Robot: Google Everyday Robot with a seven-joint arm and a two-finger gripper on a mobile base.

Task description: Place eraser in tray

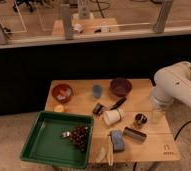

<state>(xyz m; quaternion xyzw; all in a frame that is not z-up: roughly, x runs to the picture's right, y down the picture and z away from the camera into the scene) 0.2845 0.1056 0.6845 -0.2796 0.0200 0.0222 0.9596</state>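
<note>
The gripper (157, 115) hangs beneath the white arm (178, 87), which bends down over the right edge of the bench (159, 145); whether it is released or clenched cannot be told. Near it, the eraser (134, 134) lies on the bench just beside a blue-grey pad (117, 141), well apart from the green tray (41, 146).

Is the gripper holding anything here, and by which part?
Not the eraser: it lies on the table, apart from the gripper at the right edge. Otherwise unclear.
</note>
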